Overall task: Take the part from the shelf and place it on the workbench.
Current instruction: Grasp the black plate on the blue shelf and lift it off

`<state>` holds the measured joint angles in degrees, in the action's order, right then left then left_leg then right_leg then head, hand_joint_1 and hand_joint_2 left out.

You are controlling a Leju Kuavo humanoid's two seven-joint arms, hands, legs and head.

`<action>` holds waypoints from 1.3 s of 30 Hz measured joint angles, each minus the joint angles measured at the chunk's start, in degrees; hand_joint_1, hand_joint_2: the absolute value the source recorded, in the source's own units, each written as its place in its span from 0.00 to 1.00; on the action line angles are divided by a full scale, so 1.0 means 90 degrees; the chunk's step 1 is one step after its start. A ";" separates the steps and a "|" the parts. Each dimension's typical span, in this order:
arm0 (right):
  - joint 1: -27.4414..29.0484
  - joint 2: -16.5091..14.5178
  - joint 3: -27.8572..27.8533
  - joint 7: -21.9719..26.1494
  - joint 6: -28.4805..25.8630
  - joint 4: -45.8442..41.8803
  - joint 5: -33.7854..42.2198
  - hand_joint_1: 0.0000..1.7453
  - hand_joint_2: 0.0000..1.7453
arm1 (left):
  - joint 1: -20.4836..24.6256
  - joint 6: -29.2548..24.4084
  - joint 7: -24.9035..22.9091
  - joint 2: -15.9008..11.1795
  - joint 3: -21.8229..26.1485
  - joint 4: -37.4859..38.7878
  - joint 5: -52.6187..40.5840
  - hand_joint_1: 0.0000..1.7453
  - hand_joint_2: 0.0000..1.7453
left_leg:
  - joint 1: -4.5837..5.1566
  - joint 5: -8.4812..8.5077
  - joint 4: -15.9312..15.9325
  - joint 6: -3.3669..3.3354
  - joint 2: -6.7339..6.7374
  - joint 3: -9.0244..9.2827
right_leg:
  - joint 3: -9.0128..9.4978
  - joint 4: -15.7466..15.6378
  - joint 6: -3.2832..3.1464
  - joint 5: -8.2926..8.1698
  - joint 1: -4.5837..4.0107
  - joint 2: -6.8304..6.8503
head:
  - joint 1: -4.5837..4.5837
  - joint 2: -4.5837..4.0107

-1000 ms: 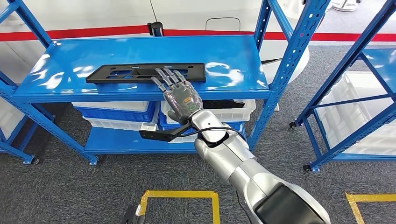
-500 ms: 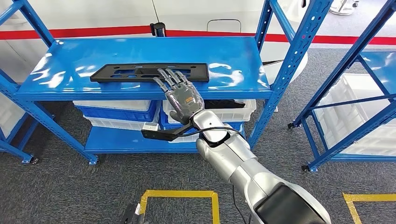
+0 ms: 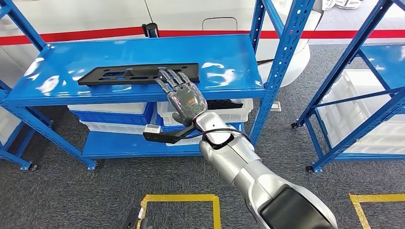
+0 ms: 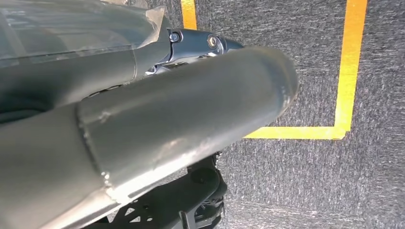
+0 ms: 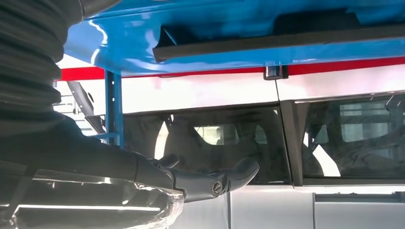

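Observation:
A long flat black part (image 3: 129,75) with cut-outs lies on the top board of the blue shelf (image 3: 229,57). My right hand (image 3: 184,95) is stretched out over the shelf's front edge, fingers spread, its tips above the right portion of the part. The right wrist view has the part's edge (image 5: 286,40) on the blue board, and the fingers of the right hand (image 5: 205,179) stretched out with a gap between them and the part, holding nothing. My left hand (image 4: 143,119) hangs over the grey floor with its thumb straight and nothing in it.
White and blue bins (image 3: 110,112) fill the level under the top board, one with a dark piece (image 3: 224,102) in it. A blue upright (image 3: 277,71) stands right of my hand. A second blue rack (image 3: 353,95) is further right. Yellow tape (image 3: 179,198) marks the floor.
The whole picture has shifted, so the camera moved. My right hand stays spread over the part and now lies nearer its right end.

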<state>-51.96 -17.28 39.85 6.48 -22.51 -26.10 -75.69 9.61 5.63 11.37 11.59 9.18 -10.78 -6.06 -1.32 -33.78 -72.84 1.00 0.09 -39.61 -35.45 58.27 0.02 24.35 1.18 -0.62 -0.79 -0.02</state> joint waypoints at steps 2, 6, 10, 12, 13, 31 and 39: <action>-0.0005 -0.0004 0.0000 0.0010 -0.0002 0.0029 -0.0005 0.00 1.00 | 0.0004 -0.0009 0.0001 -0.0001 0.0000 0.0001 0.0001 0.00 0.00 | 0.0004 0.0392 0.0494 -0.0053 0.0000 0.0198 | 0.0005 0.0000 -0.0001 -0.0002 -0.0016 -0.0005 | -0.0001 0.0000; -0.0057 -0.0029 -0.0001 0.0029 -0.0009 0.0044 -0.0007 0.00 1.00 | 0.0028 -0.0035 0.0010 -0.0001 0.0000 0.0001 0.0007 0.00 0.00 | 0.0066 0.0789 0.1628 -0.0146 -0.0003 0.0727 | -0.0012 0.0002 0.0041 -0.0026 -0.0061 -0.0003 | 0.0004 0.0000; -0.0080 -0.0046 -0.0015 0.0038 -0.0014 0.0054 -0.0002 0.00 1.00 | 0.0033 -0.0038 0.0013 0.0002 0.0004 0.0001 0.0010 0.00 0.00 | 0.0066 0.0899 0.1730 -0.0269 0.0000 0.0733 | -0.0116 0.0134 0.0130 0.0048 -0.0064 0.0015 | 0.0010 0.0000; -0.0085 -0.0039 -0.0033 0.0038 -0.0016 0.0064 0.0001 0.00 1.00 | 0.0033 -0.0037 0.0014 0.0007 0.0005 0.0001 0.0010 0.00 0.00 | 0.0057 0.0939 0.1761 -0.0316 0.0013 0.0726 | -0.0418 0.0796 0.0111 0.0379 -0.0059 0.0022 | 0.0023 0.0000; -0.0079 -0.0031 -0.0039 0.0038 -0.0016 0.0075 0.0001 0.00 1.00 | 0.0032 -0.0037 0.0015 0.0009 0.0005 0.0001 0.0010 0.00 0.00 | 0.0058 0.0946 0.1760 -0.0328 0.0013 0.0715 | -0.0611 0.1247 0.0103 0.0564 -0.0058 0.0022 | 0.0034 0.0000; -0.0066 -0.0011 -0.0071 0.0067 -0.0092 0.0193 0.0007 0.00 1.00 | 0.0029 -0.0106 0.0096 0.0012 0.0010 0.0005 0.0053 0.00 0.00 | 0.0076 0.0937 0.1748 -0.0230 -0.0021 0.0679 | 0.0108 -0.0079 0.0140 0.0059 -0.0074 0.0035 | 0.0032 0.0000; -0.0066 -0.0010 -0.0083 0.0067 -0.0134 0.0213 -0.0005 0.00 1.00 | 0.0001 -0.0062 0.0378 0.0025 0.0010 0.0005 0.0055 0.00 0.00 | 0.0090 0.0938 0.1733 -0.0172 -0.0022 0.0662 | 0.0110 -0.0088 0.0142 0.0051 -0.0052 0.0039 | 0.0035 0.0000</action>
<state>-52.55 -17.37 39.10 7.08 -23.71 -24.18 -75.73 9.62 5.07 14.77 11.81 9.27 -10.73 -5.57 -0.52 -25.33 -57.25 -0.55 -0.11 -33.65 -34.46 57.47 1.30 24.81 0.71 -0.27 -0.48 -0.02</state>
